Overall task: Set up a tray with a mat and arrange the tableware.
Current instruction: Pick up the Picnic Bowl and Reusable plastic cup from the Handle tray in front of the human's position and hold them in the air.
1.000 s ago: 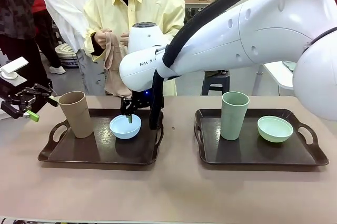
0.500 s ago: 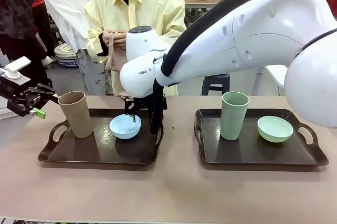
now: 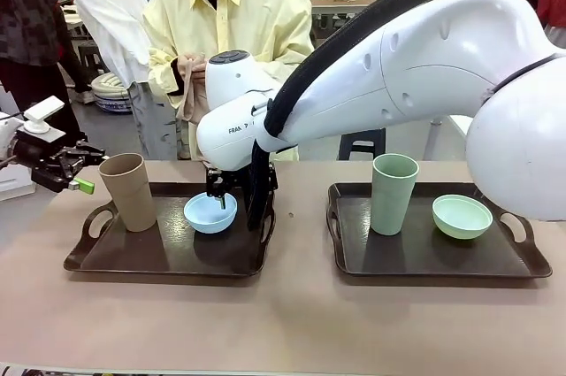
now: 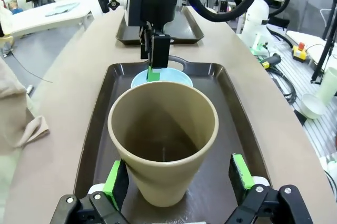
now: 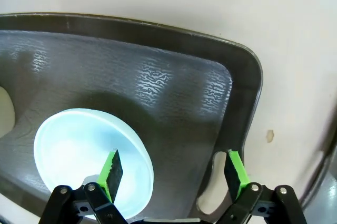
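Observation:
A tan cup (image 3: pixel 127 191) and a light blue bowl (image 3: pixel 210 213) stand on the left dark tray (image 3: pixel 106 257). A pale green cup (image 3: pixel 393 193) and a pale green bowl (image 3: pixel 462 216) stand on the right tray (image 3: pixel 416 257). My right gripper (image 3: pixel 225 199) reaches across and hangs open over the blue bowl (image 5: pixel 79 155), one finger (image 5: pixel 111 168) above its inside and the other beyond its rim. My left gripper (image 3: pixel 78 180) is open just left of the tan cup (image 4: pixel 163 139), which stands right ahead of its fingers (image 4: pixel 117 181). A person holds a beige cloth (image 3: pixel 188 97), seemingly the mat.
My right arm's white body (image 3: pixel 416 66) spans the table above the right tray and the middle. Both trays have cut-out handles at their ends (image 5: pixel 213 182). Bare tabletop (image 3: pixel 292 323) runs along the near edge and between the trays. Other people stand behind at the far left.
My right arm has shifted slightly over the blue bowl. My left gripper has crept toward the tan cup. The person still holds the cloth.

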Available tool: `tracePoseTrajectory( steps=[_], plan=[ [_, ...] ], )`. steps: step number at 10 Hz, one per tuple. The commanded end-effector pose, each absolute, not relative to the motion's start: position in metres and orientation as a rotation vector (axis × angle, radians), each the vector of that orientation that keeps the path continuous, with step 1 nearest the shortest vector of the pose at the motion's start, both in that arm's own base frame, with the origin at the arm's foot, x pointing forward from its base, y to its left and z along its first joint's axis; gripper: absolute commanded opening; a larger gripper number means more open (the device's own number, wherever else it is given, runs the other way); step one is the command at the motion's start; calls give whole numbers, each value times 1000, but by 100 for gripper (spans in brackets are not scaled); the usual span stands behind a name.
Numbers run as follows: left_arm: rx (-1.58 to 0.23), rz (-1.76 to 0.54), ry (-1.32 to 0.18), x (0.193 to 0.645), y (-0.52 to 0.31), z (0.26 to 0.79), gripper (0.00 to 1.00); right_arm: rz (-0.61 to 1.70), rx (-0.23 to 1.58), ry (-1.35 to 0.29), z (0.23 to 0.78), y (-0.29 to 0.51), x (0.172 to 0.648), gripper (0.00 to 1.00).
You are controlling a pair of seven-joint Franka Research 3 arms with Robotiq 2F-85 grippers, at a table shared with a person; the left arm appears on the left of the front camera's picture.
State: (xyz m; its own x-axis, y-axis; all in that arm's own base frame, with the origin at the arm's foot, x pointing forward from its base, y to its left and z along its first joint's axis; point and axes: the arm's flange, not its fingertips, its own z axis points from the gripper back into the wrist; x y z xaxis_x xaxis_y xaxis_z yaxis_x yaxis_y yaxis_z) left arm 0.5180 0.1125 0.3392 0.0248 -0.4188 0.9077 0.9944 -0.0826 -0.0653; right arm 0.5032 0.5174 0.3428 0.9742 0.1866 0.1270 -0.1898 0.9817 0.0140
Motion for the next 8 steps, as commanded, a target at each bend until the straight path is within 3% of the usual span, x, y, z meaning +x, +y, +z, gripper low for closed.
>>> tracePoseTrajectory(
  steps=[1,8],
  plan=[
    [-937,-1463,-835,526,102,336,100,170,20,-134,343,520,502,100],
    [-909,-1548,-861,541,72,307,100,196,20,-108,331,536,507,100]
  ],
)
